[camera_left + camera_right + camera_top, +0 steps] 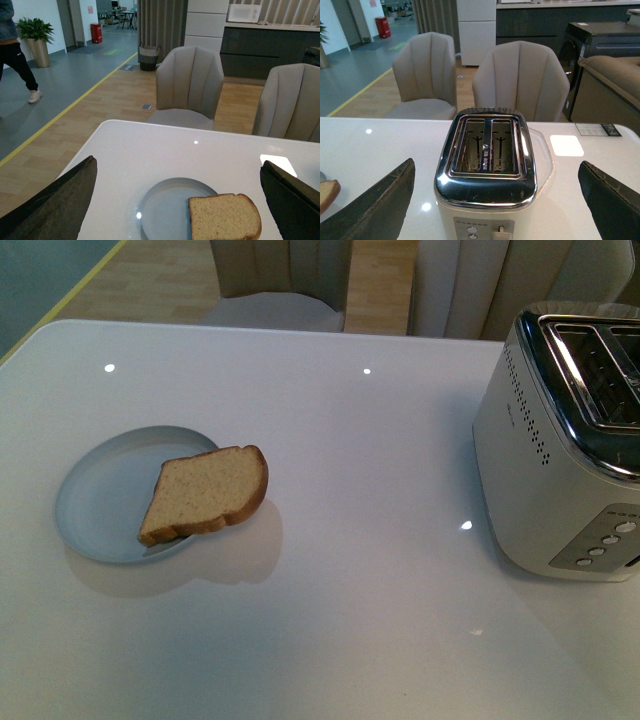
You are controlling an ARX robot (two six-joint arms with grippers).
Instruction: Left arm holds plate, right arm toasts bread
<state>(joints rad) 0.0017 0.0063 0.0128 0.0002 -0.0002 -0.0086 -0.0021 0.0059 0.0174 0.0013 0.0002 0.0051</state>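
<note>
Left hand (176, 169) first: it's spread wide, both dark fingers (60, 200) far apart at the edges of its own camera's view, gripping nothing and touching nothing. Between those fingers, further off, sits the plate (167, 205) with the bread (224, 216) on it.

Right hand (496, 165), same story: wide open, nothing held, and the toaster (487, 165) sits squarely in the gap in its view, its two top slots facing up. No contact with it that I can see.

From the front camera neither arm shows. The pale blue-grey plate (100, 490) lies flat on the white surface (350, 440), over on the robot's left. The bread (208, 492) rests on the side of the plate nearer the toaster, tilted a little, its rounded crust end hanging past the rim over the surface.

The toaster (545, 470) stands upright at the right side, well apart from the plate, with its buttons on the end facing the robot. Two padded chairs (189, 82) stand beyond the far edge of the surface.
</note>
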